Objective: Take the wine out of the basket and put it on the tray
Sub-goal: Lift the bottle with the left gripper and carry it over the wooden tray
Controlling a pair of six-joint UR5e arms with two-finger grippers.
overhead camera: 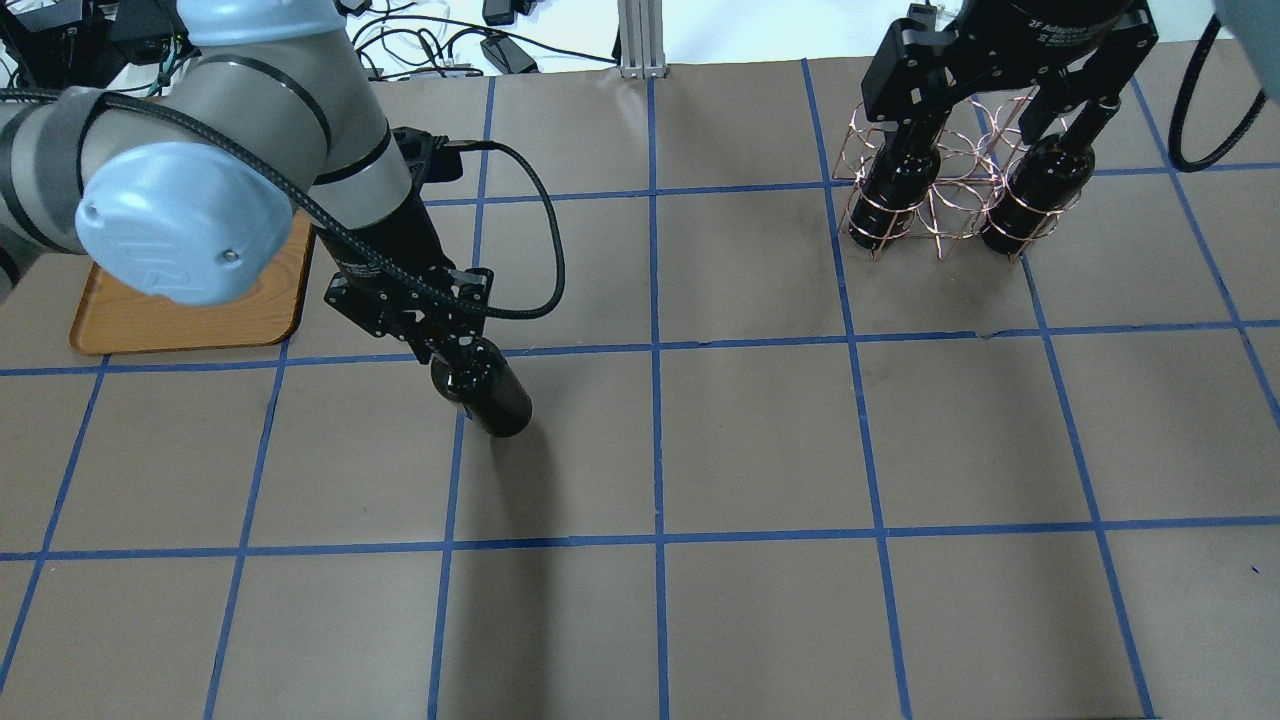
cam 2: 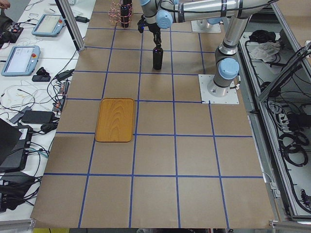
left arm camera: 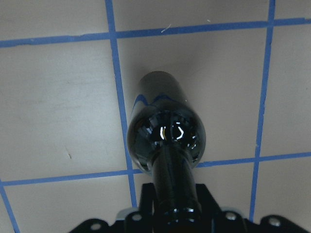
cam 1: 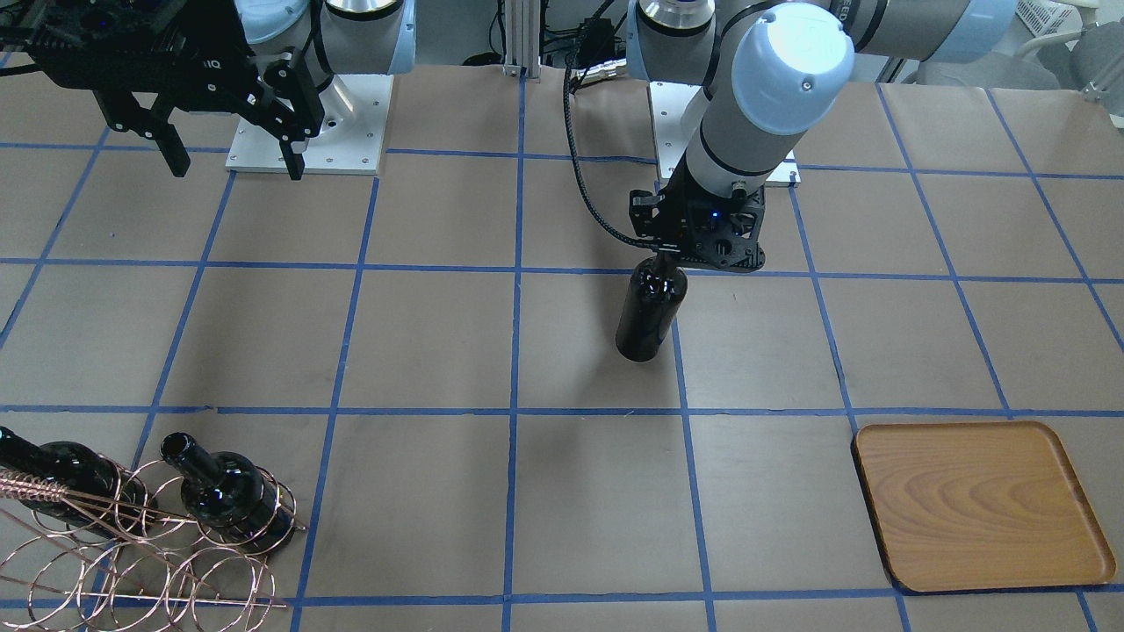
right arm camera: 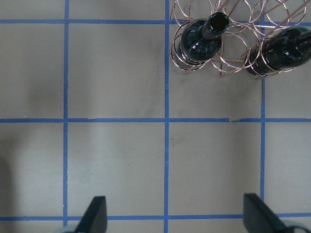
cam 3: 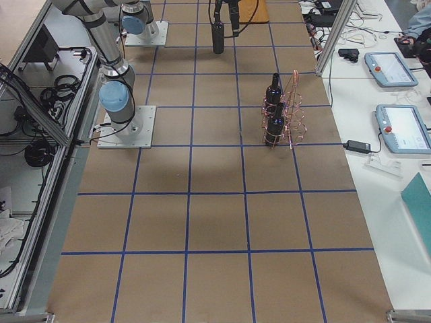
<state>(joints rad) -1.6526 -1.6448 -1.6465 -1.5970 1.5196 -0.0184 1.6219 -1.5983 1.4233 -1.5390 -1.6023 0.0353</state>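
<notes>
My left gripper (cam 1: 669,256) is shut on the neck of a glossy black wine bottle (cam 1: 650,316) and holds it upright near the table's middle. Its base is clear of the paper. It also shows in the left wrist view (left arm camera: 165,136). The wooden tray (cam 1: 979,505) lies bare, farther to my left and toward the far edge (overhead camera: 200,325). The copper wire basket (cam 1: 132,562) holds two more black bottles (right arm camera: 200,41) (right arm camera: 284,51). My right gripper (cam 1: 233,162) hangs open and empty, high over the table short of the basket.
Brown paper with a blue tape grid covers the table (overhead camera: 760,450). The two arm base plates (cam 1: 307,123) sit on the robot's side. A black cable (overhead camera: 530,250) loops from the left wrist.
</notes>
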